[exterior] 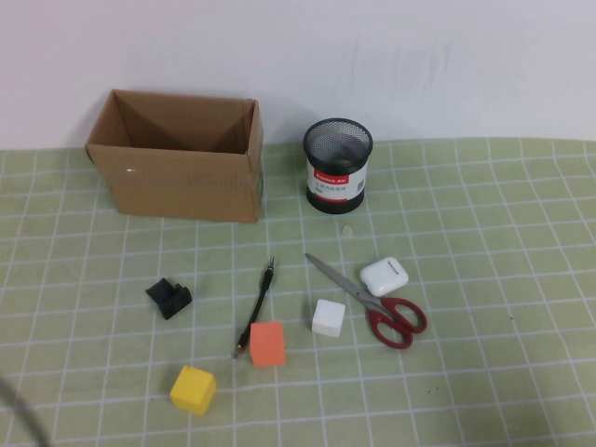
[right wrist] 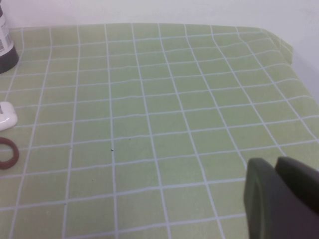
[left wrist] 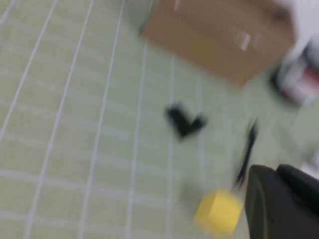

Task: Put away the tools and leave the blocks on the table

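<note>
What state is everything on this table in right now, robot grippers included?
Cardboard box: open, upright.
Mesh cup: upright.
Scissors: closed, lying flat.
Pen: lying flat beside the orange block.
White case: shut.
Left gripper: above the mat.
Right gripper: above the mat.

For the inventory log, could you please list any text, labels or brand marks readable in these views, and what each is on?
Mesh pen cup: a white label with a red band carries print, too small to read.
Cardboard box: no print shows, only a small pale mark.
Scissors, pen, white case, blocks: no visible text.
Left gripper and right gripper: no markings.
</note>
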Robot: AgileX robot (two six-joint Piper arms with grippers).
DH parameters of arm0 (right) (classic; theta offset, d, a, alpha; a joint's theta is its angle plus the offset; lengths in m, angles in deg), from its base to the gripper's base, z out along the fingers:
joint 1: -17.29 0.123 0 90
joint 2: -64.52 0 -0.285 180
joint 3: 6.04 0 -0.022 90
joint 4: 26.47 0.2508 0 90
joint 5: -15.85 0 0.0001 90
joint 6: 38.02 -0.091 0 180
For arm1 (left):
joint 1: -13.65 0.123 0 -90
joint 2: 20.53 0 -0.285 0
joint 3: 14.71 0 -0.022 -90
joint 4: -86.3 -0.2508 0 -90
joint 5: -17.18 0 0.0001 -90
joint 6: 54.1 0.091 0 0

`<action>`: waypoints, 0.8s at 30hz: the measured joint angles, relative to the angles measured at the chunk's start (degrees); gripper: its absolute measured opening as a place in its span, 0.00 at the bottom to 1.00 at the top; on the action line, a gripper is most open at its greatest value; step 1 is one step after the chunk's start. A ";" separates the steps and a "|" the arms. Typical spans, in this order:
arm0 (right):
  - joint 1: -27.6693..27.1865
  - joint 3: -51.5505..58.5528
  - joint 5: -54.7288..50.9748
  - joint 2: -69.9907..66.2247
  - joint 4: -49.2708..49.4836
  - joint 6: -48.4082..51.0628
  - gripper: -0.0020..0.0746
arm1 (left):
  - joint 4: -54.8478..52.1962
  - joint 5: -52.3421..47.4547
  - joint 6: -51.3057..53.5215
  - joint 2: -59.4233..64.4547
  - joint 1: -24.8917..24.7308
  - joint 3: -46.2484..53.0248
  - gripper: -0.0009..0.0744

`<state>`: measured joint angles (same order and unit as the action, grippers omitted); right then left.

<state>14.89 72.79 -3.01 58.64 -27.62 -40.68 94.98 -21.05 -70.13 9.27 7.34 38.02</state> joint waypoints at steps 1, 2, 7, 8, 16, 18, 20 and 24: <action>0.00 0.00 0.00 0.00 0.00 0.00 0.02 | 0.00 -3.01 2.13 3.38 0.00 -2.64 0.01; 0.00 0.00 0.00 0.00 0.00 0.00 0.02 | 0.00 -5.28 3.83 6.69 0.00 -5.10 0.01; 0.00 0.00 0.00 0.00 0.00 0.00 0.02 | 0.70 -13.18 12.33 20.97 0.00 -14.16 0.01; 0.00 0.00 0.00 0.00 0.00 0.00 0.02 | 1.47 -13.63 14.07 23.14 0.00 -15.38 0.01; 0.00 0.00 0.00 0.00 0.00 0.00 0.02 | 7.76 -13.76 24.58 43.14 -4.22 -26.17 0.01; 0.00 0.00 0.00 0.00 0.00 0.00 0.02 | 7.64 -13.25 24.88 47.35 -7.81 -28.30 0.01; 0.00 0.00 0.00 0.00 0.00 0.00 0.02 | 6.98 -12.52 24.60 51.95 -11.22 -30.90 0.01; 0.00 0.00 0.00 0.00 0.00 0.00 0.02 | 5.97 -12.29 23.58 61.03 -17.01 -36.81 0.01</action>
<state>14.89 72.79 -3.01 58.64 -27.62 -40.68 100.95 -33.34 -46.55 70.30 -9.67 1.21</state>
